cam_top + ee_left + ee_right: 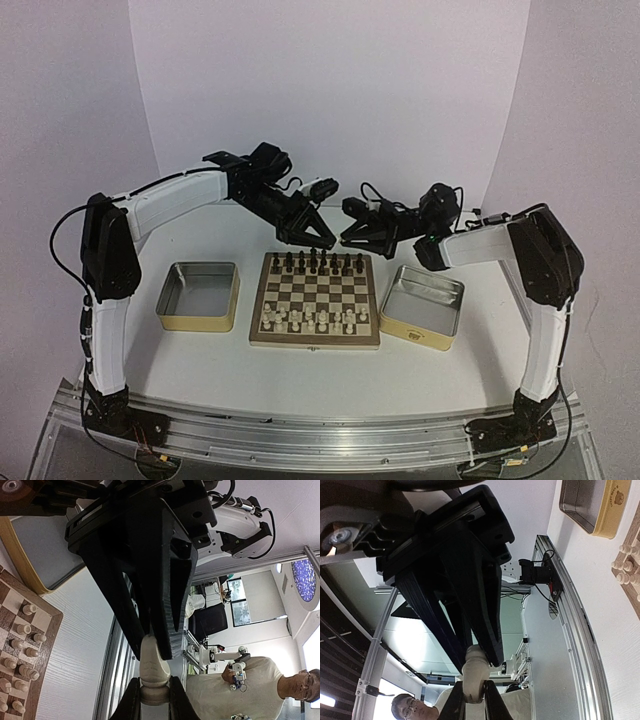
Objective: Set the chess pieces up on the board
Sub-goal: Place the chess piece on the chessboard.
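Up over the 12 o'clock edge of the board (314,343), left tool (320,238) and right tool (346,240) tip to tip, the left pinched tight on one cream chess piece (153,672), the right around it but not yet closed. Close the right, then let go with the left only, slowly. Too small to spot from above; plain from both wrists.

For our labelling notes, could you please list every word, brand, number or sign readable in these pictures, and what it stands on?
No text can be read in any view.
tin, yellow side: a small brown printed mark, too small to read.
board: no lettering shows on its rim.
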`<state>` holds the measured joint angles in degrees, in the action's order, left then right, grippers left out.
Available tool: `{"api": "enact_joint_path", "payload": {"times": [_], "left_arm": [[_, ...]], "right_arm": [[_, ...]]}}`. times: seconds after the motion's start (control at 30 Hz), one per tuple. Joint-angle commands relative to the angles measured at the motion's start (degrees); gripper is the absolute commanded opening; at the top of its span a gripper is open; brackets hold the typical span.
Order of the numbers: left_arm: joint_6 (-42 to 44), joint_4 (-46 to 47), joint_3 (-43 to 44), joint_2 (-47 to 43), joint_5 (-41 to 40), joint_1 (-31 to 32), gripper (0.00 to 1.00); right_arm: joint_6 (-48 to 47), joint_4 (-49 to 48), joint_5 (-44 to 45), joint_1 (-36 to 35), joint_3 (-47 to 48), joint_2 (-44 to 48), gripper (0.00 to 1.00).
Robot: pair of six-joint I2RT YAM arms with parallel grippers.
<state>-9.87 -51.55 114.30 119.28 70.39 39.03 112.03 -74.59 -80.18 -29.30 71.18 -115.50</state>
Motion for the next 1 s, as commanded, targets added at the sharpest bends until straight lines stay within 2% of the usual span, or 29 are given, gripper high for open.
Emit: {"api": "enact_joint_path", "payload": {"times": [0.0,0.13,0.47,0.6,0.83,0.87,0.9,0.93,0.97], "left_arm": [[0.29,0.14,2.05,-0.65,-0.75,0.48,0.00],[0.20,0.17,2.07,-0.58,-0.78,0.46,0.00],[0.02,0.31,2.28,-0.37,-0.59,0.45,0.00],[0.02,0.38,2.50,-0.37,-0.71,0.43,0.00],[-0.32,0.07,2.61,-0.44,-1.11,0.34,0.00],[-0.40,-0.01,2.67,-0.40,-1.21,0.29,0.01],[-0.48,-0.09,2.78,-0.37,-1.27,0.18,0.08],[-0.63,-0.13,2.86,-0.36,-1.41,0.04,0.17],[-0.73,-0.19,2.95,-0.44,-1.70,-0.15,0.31]], "right_arm": [[1.00,-9.17,1.26,-0.97,3.28,-0.23,0.14],[0.78,-9.24,1.78,-1.00,3.67,-0.51,0.17],[1.18,-9.15,1.66,-1.04,4.79,-1.13,0.17],[1.94,-9.09,1.36,-1.13,5.62,-1.68,0.01],[2.14,-9.09,0.72,-1.14,5.64,-1.77,0.00],[2.14,-9.11,0.66,-1.12,5.65,-1.82,0.00],[2.17,-9.13,0.54,-1.12,5.68,-1.81,0.00],[2.21,-9.13,0.41,-1.12,5.70,-1.78,0.00],[2.22,-9.12,0.10,-1.14,5.71,-1.71,0.00]]}}
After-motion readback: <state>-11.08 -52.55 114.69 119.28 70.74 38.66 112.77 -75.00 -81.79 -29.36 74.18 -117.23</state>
